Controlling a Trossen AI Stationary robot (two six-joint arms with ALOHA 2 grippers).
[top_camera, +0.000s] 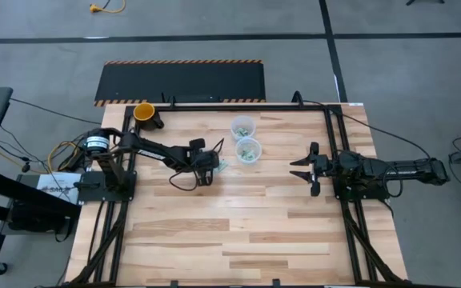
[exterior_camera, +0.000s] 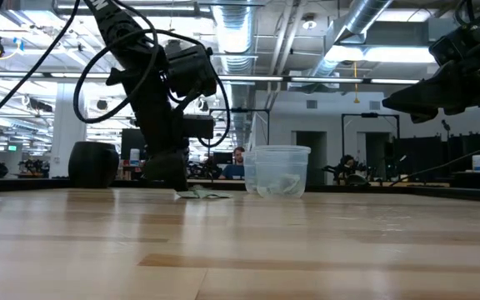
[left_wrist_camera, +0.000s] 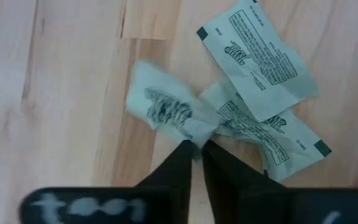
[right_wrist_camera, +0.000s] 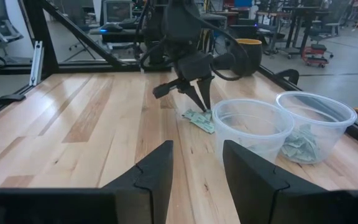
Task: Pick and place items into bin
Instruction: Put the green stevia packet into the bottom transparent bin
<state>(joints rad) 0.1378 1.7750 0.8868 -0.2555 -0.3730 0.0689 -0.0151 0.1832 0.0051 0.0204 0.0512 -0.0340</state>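
Note:
Three small green-and-white packets lie close together on the wooden table (top_camera: 238, 232), left of two clear cups. One is crumpled (left_wrist_camera: 166, 107); two lie flat (left_wrist_camera: 260, 59) (left_wrist_camera: 272, 134), partly overlapping. My left gripper (left_wrist_camera: 196, 148) reaches down to them from the table's left (top_camera: 217, 166) and is shut on the crumpled one. My right gripper (top_camera: 301, 168) waits open at the table's right side, fingers level and with nothing between them (right_wrist_camera: 197, 168). The clear cups (top_camera: 242, 126) (top_camera: 248, 150) hold more packets. A bin as such is out of view. My left gripper pinches the crumpled packet by its near end (left_wrist_camera: 194, 132) between its two fingertips. The fingers (right_wrist_camera: 199, 96) slant down at it from the table's left. The packet lies on the table, its pinched end against one flat packet.
A dark cup with a yellow inside (top_camera: 145, 114) stands at the far left corner. The two clear cups stand just right of the packets (right_wrist_camera: 252, 127) (right_wrist_camera: 314, 121). Bare wood stretches over the near half of the table. People sit in the room beyond.

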